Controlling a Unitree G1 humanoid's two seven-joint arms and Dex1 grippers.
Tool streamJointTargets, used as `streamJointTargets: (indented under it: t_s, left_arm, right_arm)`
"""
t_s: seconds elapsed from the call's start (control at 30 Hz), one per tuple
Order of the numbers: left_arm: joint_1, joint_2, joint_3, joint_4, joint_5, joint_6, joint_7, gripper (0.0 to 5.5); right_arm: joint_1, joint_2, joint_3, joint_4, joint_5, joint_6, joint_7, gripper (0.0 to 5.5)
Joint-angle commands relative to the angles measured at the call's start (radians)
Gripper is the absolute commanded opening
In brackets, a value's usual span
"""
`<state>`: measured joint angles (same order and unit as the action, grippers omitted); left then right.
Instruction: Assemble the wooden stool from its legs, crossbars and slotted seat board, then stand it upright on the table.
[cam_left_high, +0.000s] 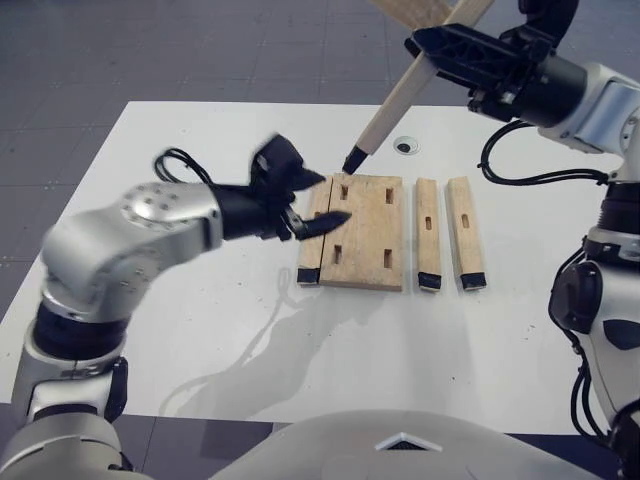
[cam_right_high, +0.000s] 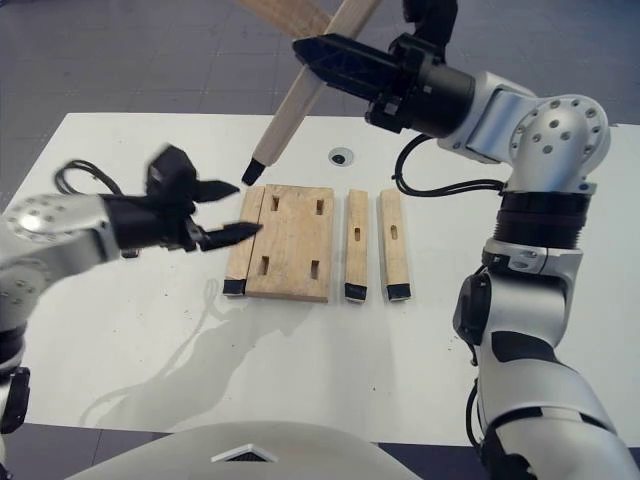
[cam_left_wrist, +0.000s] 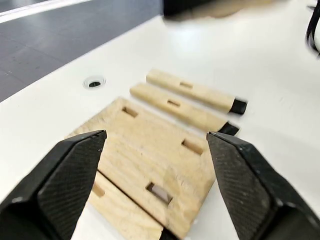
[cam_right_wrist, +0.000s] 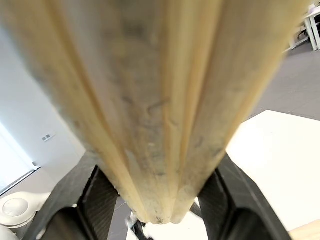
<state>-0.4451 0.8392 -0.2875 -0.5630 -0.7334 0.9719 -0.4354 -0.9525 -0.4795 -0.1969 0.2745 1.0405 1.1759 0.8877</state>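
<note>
The slotted seat board (cam_left_high: 365, 232) lies flat mid-table. One stool leg (cam_left_high: 313, 238) lies against its left edge, and two more legs (cam_left_high: 428, 233) (cam_left_high: 466, 232) lie to its right, all with black tips toward me. My left gripper (cam_left_high: 318, 200) is open well above the table; in the left wrist view its fingers (cam_left_wrist: 70, 175) straddle the board (cam_left_wrist: 150, 155). My right gripper (cam_right_high: 335, 45) is raised above the far side of the table. It is shut on a leg (cam_right_high: 290, 110) joined to a crossbar (cam_right_high: 285, 12), black tip pointing down toward the board.
The white table (cam_left_high: 200, 330) has open surface in front and to the left of the parts. A round cable hole (cam_left_high: 404, 146) sits behind the board. Dark floor lies beyond the table's far edge.
</note>
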Motion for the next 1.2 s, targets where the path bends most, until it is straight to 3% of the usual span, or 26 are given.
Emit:
streamJointTargets:
  t_s: [0.03,0.13,0.33,0.43,0.57,0.7,0.83,0.93,1.2]
  left_arm:
    - [-0.103,0.003,-0.440,0.142,0.468,-0.130,-0.041,3.72]
    - [-0.143,-0.058,-0.521,0.248,0.606,-0.195,-0.069,3.72]
    - [-0.138,-0.147,-0.570,0.292,0.769,-0.237,-0.146,3.72]
    - [-0.085,0.002,-0.597,0.164,0.780,-0.251,-0.328,3.72]
    - [-0.025,0.186,-0.537,0.127,0.826,-0.373,-0.468,3.72]
    - [0.012,0.217,-0.482,0.252,0.897,-0.611,-0.507,3.72]
    - [0.041,0.177,-0.411,0.266,0.908,-0.651,-0.523,3.72]
    - [0.065,0.146,-0.371,0.234,0.910,-0.617,-0.529,3.72]
    - [0.167,0.097,-0.291,0.120,0.923,-0.482,-0.528,3.72]
  right_arm:
    - [-0.062,-0.016,-0.026,0.028,-0.031,-0.044,0.010,2.06]
    - [-0.063,-0.006,-0.025,0.021,-0.032,-0.041,0.010,2.06]
    - [-0.051,0.006,-0.031,0.005,-0.031,-0.032,-0.002,2.06]
    - [-0.039,-0.005,-0.003,0.018,-0.095,-0.084,-0.014,2.06]
    - [0.031,-0.027,0.098,0.002,-0.209,-0.184,0.088,2.05]
    - [0.132,-0.064,0.208,-0.056,-0.299,-0.238,0.186,2.05]
    - [0.234,-0.075,0.280,-0.060,-0.449,-0.386,0.170,2.05]
    - [0.323,-0.072,0.230,-0.116,-0.484,-0.422,0.091,2.05]
    - [0.528,-0.049,0.052,-0.526,-0.328,-0.230,-0.125,2.05]
